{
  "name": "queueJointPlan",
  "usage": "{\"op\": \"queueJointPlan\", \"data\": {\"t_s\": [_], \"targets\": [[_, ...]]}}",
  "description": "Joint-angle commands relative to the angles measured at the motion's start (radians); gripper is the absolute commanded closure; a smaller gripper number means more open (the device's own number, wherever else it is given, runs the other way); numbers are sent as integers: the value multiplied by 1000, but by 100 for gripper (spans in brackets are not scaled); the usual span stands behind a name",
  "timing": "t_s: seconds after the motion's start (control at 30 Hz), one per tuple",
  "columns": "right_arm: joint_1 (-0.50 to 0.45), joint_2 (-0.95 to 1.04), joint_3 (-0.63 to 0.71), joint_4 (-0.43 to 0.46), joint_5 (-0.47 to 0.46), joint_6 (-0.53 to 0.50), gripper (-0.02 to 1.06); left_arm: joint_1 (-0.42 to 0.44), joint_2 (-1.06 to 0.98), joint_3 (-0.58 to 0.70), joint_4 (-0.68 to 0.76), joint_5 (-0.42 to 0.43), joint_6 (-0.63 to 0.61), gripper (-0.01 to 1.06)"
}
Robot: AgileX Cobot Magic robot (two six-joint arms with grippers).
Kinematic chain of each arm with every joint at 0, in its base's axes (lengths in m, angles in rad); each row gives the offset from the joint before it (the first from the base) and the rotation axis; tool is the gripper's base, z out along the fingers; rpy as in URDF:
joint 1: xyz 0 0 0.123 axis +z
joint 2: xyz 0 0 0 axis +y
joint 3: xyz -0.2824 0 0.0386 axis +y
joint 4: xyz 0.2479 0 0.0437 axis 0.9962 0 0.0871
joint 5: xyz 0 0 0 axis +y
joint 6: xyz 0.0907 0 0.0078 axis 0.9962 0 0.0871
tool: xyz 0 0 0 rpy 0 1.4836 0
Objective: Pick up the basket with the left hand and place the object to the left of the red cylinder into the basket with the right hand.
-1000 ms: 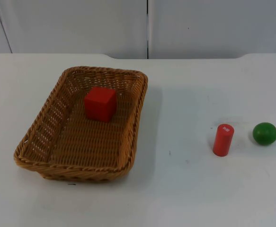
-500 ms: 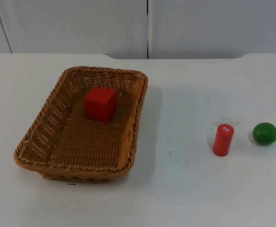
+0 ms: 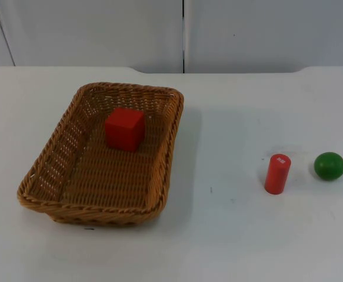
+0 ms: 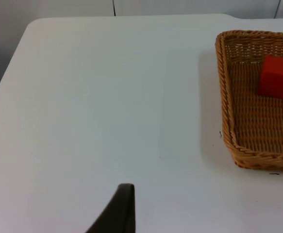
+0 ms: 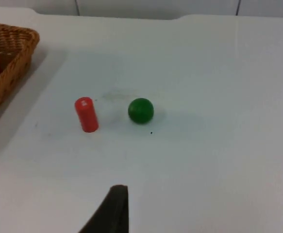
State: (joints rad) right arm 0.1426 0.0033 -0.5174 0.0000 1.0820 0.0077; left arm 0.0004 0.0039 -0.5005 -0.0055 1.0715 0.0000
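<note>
Jaw state you cannot tell on either gripper; red cube sits flat in the basket, red cylinder upright on the table

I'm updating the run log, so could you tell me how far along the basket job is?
Looks done: the red cube lies in the basket, which rests on the table. In hand: nothing; both arms wait. The red cylinder and green ball stand outside. Left: nothing obvious.

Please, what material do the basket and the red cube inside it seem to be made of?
The basket looks like woven wicker or rattan: tan strands braided along the rim and walls. The red cube has smooth, matte, evenly painted faces, so probably painted wood, though plastic or foam is possible.
</note>
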Motion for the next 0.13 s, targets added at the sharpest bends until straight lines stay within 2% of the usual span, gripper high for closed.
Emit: {"op": "queueJointPlan", "data": {"t_s": [0.0, 0.1], "targets": [[-38, -3, 3, 6, -5, 4, -1, 2, -4, 5, -3, 2, 0, 0], [-59, -3, 3, 6, -5, 4, -1, 2, -4, 5, -3, 2, 0, 0]]}}
